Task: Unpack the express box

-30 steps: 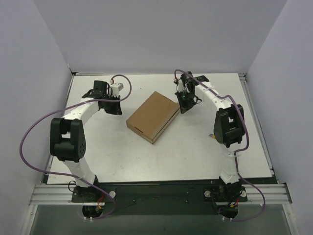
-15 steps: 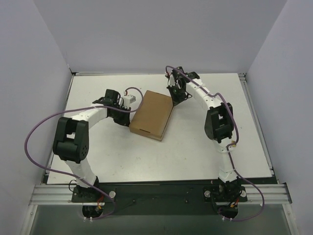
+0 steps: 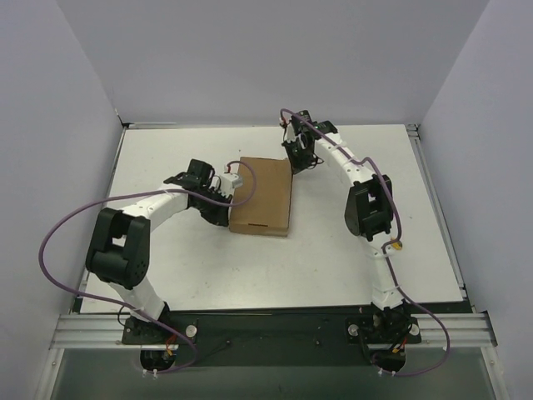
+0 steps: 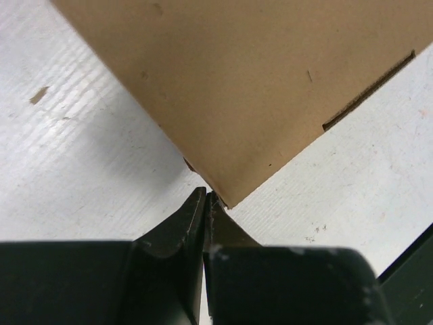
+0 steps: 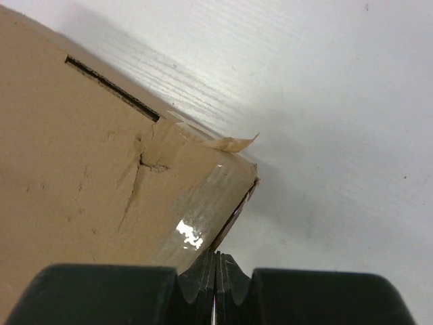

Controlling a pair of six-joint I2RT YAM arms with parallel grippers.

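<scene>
The express box (image 3: 265, 193) lies flat and closed near the middle of the white bench (image 3: 316, 250), its long sides running roughly from near to far. The top view shows both arms bent in toward it. The left gripper (image 3: 223, 218) is at the box's near-left corner and the right gripper (image 3: 296, 158) at the far-right corner, so the two sit on opposite corners.

Only the wrist views show how the jaws stand. In the left wrist view, the left gripper (image 4: 205, 200) is clenched down to a thin slit with nothing in it. Its tips sit just beside the point of the box corner (image 4: 226, 202). Whether they touch the cardboard is unclear. A narrow slot (image 4: 369, 91) is cut in the box (image 4: 257, 81) near that corner, and a small brown fleck (image 4: 38, 95) marks the bench.

In the right wrist view, the right gripper (image 5: 216, 261) has its fingers pressed fully together, holding nothing, low against the corner of the box (image 5: 81, 169). This view alone shows glossy clear tape (image 5: 193, 233) over the corner, a loose curl of tape (image 5: 230, 143) lifting off the edge, a dented crease (image 5: 145, 161) in the cardboard and another slot (image 5: 111, 88).
</scene>
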